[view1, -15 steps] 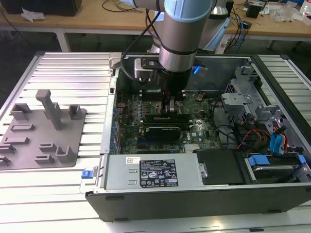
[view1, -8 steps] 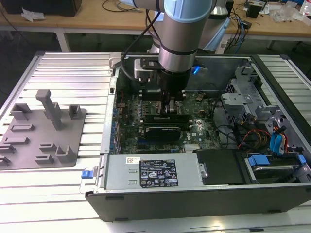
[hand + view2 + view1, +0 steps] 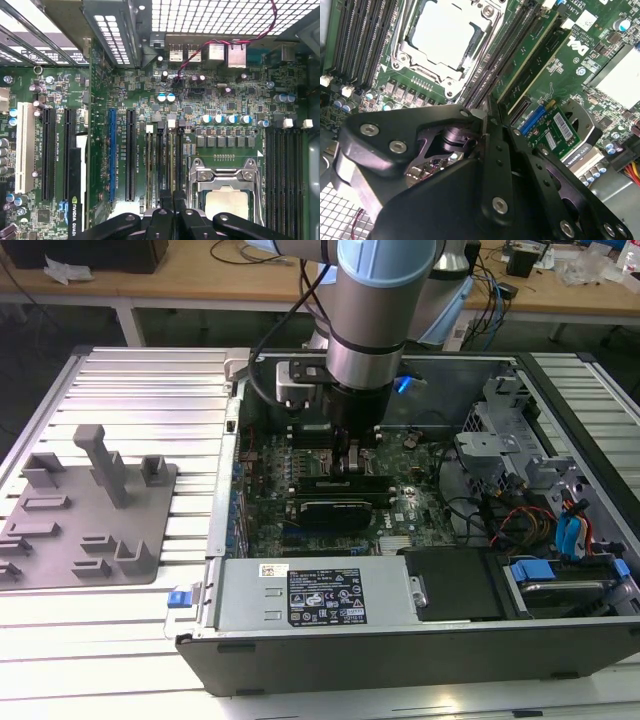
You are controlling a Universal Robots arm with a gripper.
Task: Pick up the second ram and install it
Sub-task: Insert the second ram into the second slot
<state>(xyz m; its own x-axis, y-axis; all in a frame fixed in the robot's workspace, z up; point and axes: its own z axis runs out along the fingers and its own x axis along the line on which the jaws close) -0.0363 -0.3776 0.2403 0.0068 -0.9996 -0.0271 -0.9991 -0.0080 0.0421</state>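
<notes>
Table: slatted metal, carrying an open computer case. A grey holder sits at nine o'clock of the case in the exterior view.

Arm: comes straight down into the case over the green main board.

Hand: low over the bank of memory slots beside the processor socket. Its two fingers are drawn together with no gap I can make out. Whether a thin edge is pinched between them, I cannot tell.

Sticks: in the second wrist view two green sticks stand on edge in neighbouring slots. They are on the far side of the empty black slots from the socket. I take the one next to the empty slots as the second ram, with the other stick just beside it. So it looks to be in its slot already, though I can't see if it is fully seated.

Key relation: in the exterior view the slots run nine to three. The sticks lie close under the hand at about six o'clock, between the socket and the black card.
</notes>
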